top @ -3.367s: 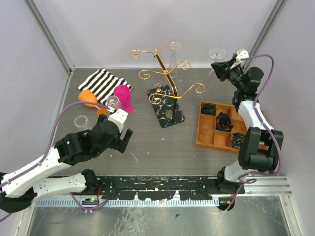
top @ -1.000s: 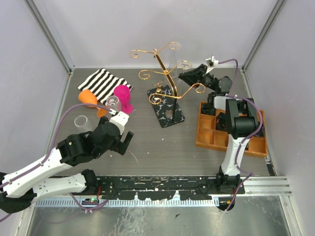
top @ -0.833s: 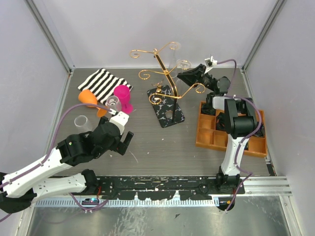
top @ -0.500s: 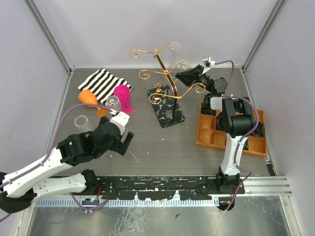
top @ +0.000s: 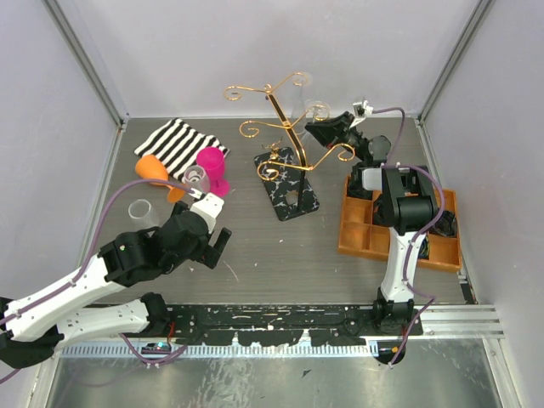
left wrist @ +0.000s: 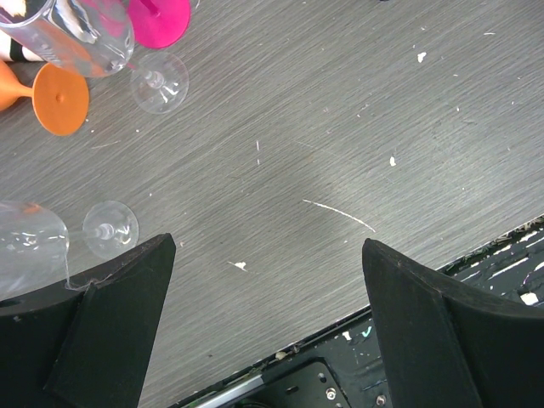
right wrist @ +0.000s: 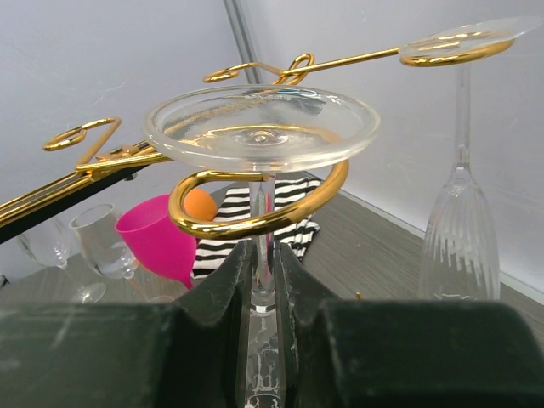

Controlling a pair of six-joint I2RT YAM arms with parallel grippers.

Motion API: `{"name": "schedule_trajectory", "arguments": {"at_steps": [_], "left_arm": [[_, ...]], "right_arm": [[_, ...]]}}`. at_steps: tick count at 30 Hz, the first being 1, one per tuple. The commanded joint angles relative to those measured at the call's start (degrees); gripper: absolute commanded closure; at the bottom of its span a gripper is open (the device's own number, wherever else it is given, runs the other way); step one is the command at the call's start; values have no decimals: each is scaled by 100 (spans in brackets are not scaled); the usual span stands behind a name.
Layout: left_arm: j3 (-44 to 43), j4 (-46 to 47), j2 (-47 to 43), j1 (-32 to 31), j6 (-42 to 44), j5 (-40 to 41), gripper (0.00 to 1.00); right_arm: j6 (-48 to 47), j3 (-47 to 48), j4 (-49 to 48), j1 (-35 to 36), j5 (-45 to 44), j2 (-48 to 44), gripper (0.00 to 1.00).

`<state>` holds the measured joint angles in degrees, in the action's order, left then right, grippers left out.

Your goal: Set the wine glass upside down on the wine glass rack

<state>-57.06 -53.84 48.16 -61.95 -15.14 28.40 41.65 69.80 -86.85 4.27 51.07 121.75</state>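
Now I am closing in on the rack with my right gripper, which is clamping the stem of the upturned wine glass. A few seconds back I was holding this glass up and well off to the right of the gold arms; since then I have moved it left, and its stem is now standing inside the curl just above my fingertips. The round foot is hovering right over that curl, and I cannot tell whether it is touching yet. I am judging the threading as done, so lowering and letting go is what is remaining. A fluted glass is hanging beyond my right gripper. My left gripper is waiting wide apart and empty over the table.
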Motion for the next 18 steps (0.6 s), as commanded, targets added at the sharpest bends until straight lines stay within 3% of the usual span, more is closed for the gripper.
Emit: {"name": "schedule_trajectory", "arguments": {"at_steps": [1, 12, 18], "left_arm": [[52, 135, -40, 25, 17, 16, 2], [52, 115, -53, 24, -2, 51, 2], [54, 123, -37, 20, 10, 39, 2]], "right_arm": [[-262, 194, -810, -23, -334, -93, 99], [-1042, -182, -252, -70, -998, -468, 99], [-1077, -433, -418, -177, -1159, -592, 99]]}}
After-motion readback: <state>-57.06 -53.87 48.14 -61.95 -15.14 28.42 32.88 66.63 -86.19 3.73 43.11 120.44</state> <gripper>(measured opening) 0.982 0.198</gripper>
